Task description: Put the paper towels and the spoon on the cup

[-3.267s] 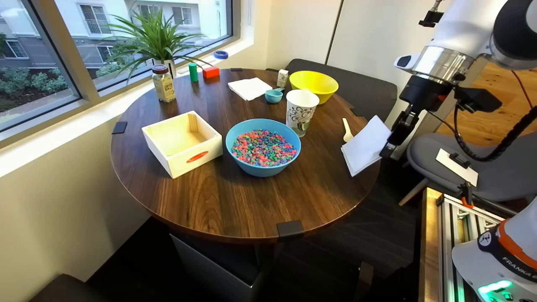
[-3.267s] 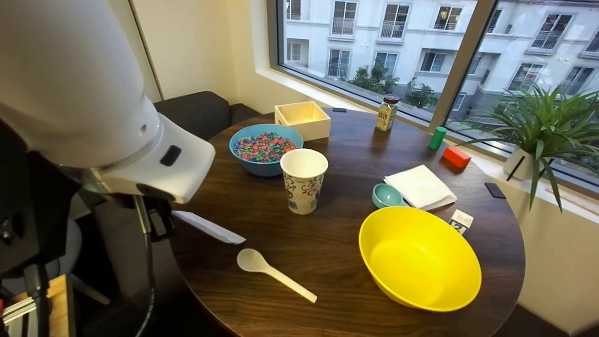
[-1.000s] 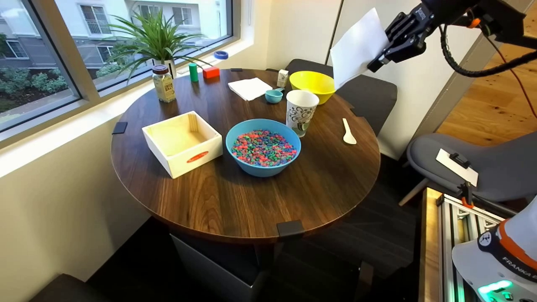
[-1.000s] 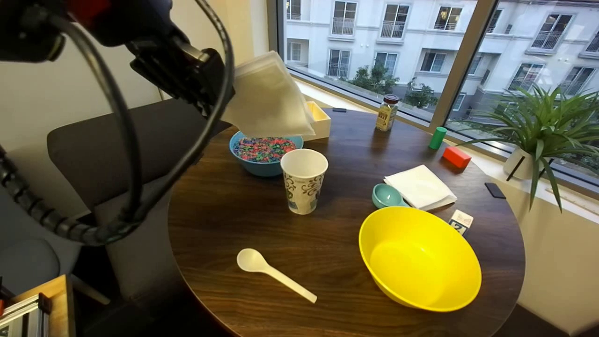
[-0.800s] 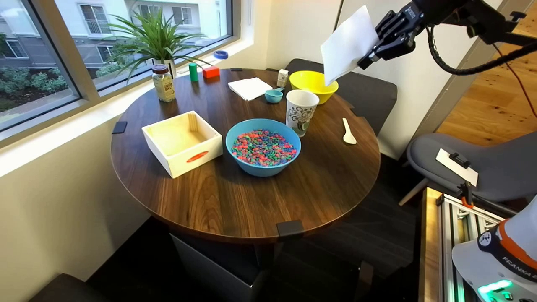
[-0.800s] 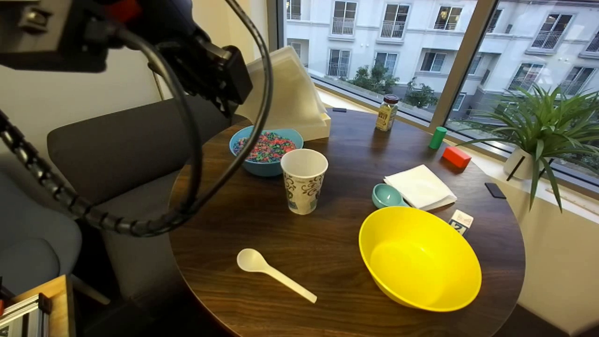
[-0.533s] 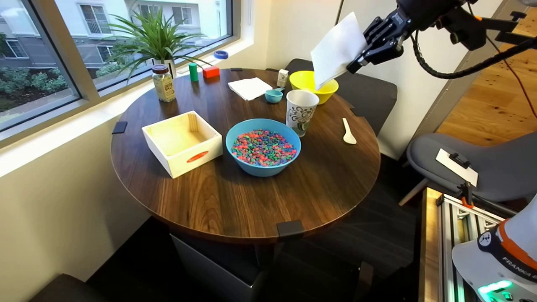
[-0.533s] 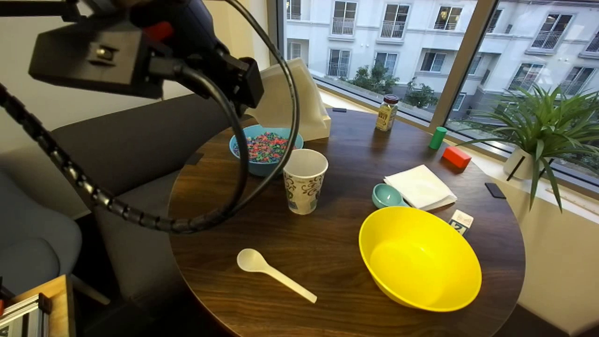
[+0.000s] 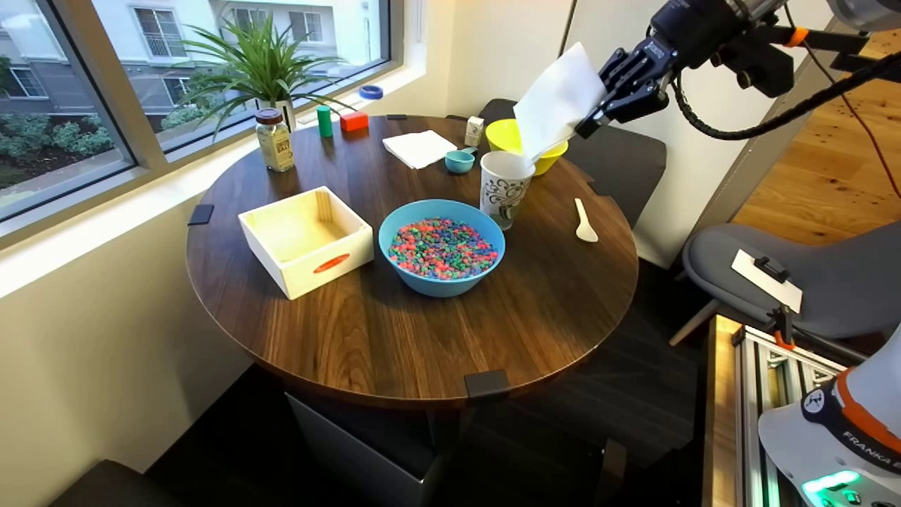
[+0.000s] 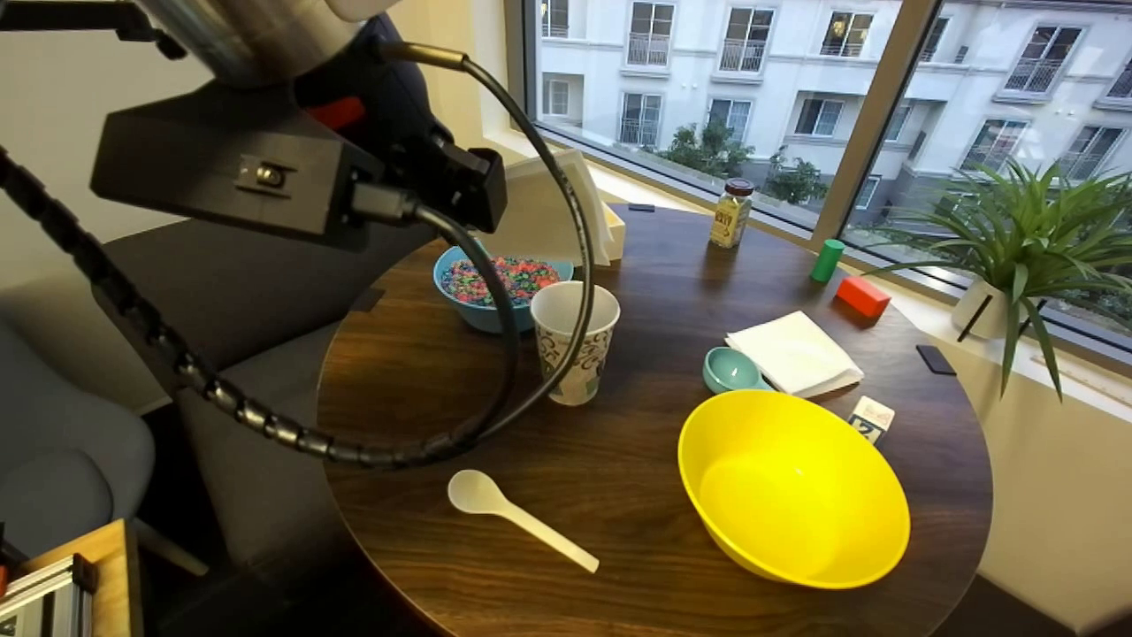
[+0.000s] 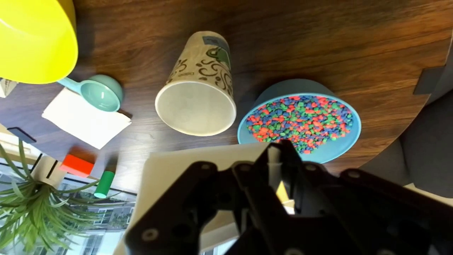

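Since half a second ago you've brought the gripper (image 9: pixel 590 121) lower and in toward the cup (image 9: pixel 505 196), and the paper towel (image 9: pixel 558 98) came along with it. Stuff on the table (image 9: pixel 422 345) looks like it's stayed put. Your claw is pinched nearly together, only the paper between the fingers, and it's got it near one edge so the sheet hangs tilted. In an exterior view the lower corner overlaps the cup's rim, but your wrist view shows a strip of table between paper and cup mouth, so they look close but apart.

Cup's upright, just beside the blue bowl (image 9: pixel 442 278) of coloured bits. Your spoon (image 10: pixel 522 520) is lying flat on the wood near the table edge, well apart from the cup. The other paper towels (image 10: pixel 794 354) lie flat right by the teal scoop (image 10: pixel 731 369), with the yellow bowl (image 10: pixel 787 487) close to that. You've also got the wooden box (image 9: pixel 306 243) near the blue bowl, and the jar (image 9: pixel 275 144), green cylinder (image 9: pixel 324 121) and red block (image 9: pixel 354 121) over on the window side.
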Available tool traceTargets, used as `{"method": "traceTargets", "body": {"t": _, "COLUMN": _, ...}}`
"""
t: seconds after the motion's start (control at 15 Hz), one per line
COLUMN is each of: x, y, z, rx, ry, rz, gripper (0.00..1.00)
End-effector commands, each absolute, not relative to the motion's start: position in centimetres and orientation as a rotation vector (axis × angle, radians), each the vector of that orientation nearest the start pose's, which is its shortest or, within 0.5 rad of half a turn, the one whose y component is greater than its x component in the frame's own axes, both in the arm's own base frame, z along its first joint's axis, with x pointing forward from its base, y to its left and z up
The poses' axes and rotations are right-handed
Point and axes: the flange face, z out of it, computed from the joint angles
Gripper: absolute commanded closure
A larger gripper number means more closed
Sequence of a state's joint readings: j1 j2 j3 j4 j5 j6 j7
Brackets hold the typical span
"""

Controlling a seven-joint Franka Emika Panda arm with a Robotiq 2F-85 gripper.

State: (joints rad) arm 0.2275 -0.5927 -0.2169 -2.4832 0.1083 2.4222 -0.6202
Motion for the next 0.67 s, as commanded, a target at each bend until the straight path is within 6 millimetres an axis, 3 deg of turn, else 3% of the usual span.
{"method": "traceTargets", "body": {"t": 0.0, "x": 40.7, "y": -1.2, "z": 53.3, "rx": -2.804, "ry": -0.883, "rz": -0.853, "gripper": 0.98}}
{"method": "traceTargets", "body": {"t": 0.6, "x": 40.7, "y": -2.3, "z": 51.3, "rx": -2.777, "ry": -0.956, "rz": -0.865, "gripper": 0.97}}
